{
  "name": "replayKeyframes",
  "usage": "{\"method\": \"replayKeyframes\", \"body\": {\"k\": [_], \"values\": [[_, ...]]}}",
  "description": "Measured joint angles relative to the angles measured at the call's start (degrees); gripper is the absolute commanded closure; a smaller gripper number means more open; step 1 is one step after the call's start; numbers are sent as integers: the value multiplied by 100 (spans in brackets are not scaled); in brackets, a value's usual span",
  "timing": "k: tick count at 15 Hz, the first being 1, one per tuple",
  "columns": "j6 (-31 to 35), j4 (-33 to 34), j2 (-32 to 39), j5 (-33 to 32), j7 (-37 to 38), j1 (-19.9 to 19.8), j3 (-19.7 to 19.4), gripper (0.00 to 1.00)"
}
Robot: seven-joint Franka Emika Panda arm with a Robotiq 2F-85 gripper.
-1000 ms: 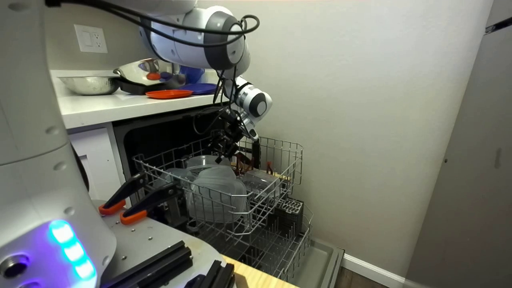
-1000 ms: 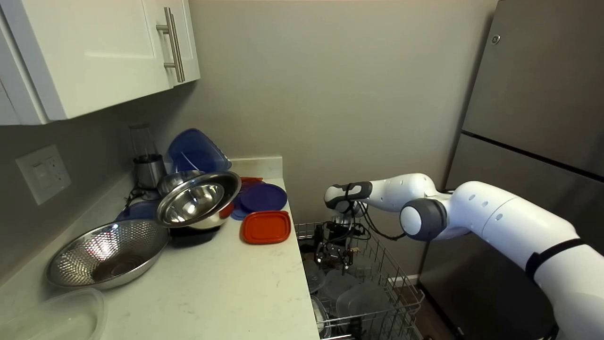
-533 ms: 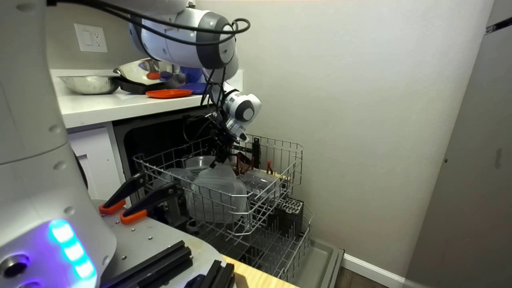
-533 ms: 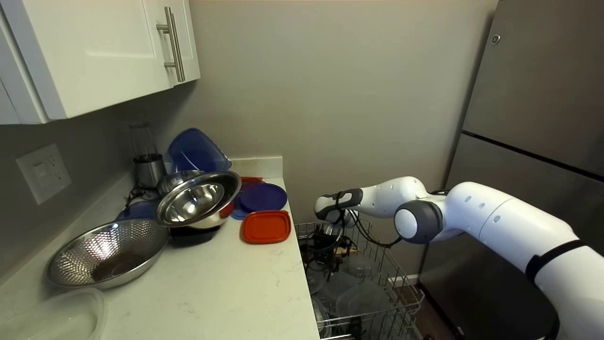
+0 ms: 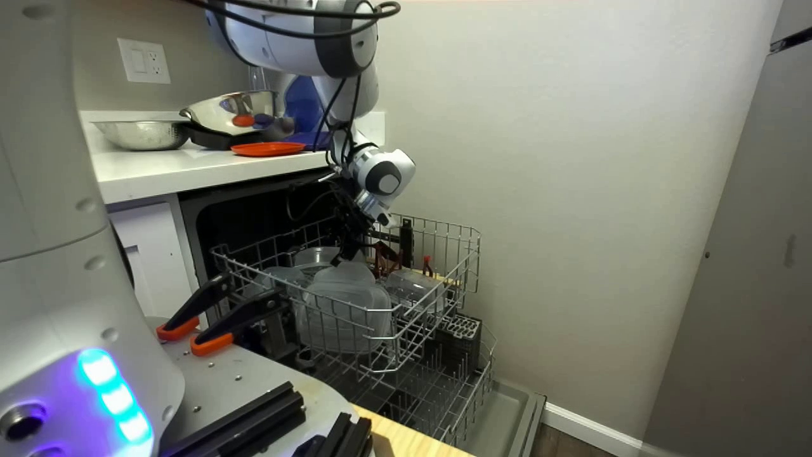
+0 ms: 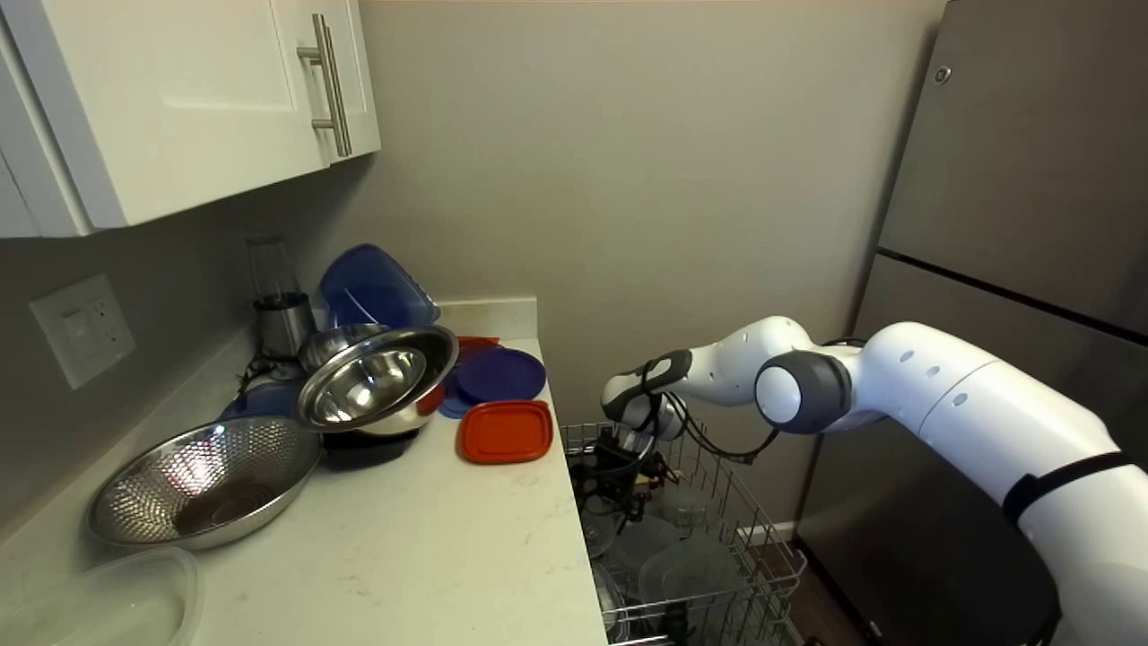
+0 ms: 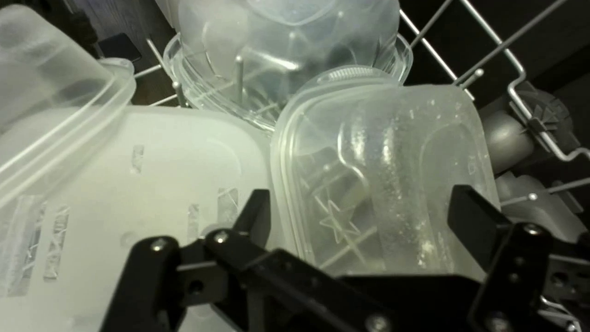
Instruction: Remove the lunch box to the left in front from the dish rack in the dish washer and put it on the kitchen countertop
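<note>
Countertop (image 6: 430,556), left: clear container (image 6: 117,597), colander (image 6: 206,484), steel bowl (image 6: 381,377), red lid (image 6: 507,432); open strip along its right edge. Dish rack (image 5: 380,310), lower, just past that edge, holds clear tubs (image 6: 691,570). Wrist view: pale tub (image 7: 161,184), then lunch box (image 7: 392,161) in the rack, between gripper (image 7: 361,203) fingers (image 7: 477,223), spread apart; can't tell if touching. Rack wires (image 7: 502,47) right of box.

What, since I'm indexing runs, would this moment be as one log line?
gripper: open, contact unclear | lunch box: between fingers in wrist view, in dish rack | kitchen countertop: placement not yet done
</note>
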Motion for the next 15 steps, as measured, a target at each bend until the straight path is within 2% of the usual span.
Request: {"method": "replayKeyframes", "body": {"k": [4, 10, 15], "values": [[950, -930, -381, 292, -295, -12, 188, 0], [2725, -2365, -922, 809, -1259, -45, 730, 0], [4166, -3481, -1353, 1435, -2081, -346, 1302, 0]]}}
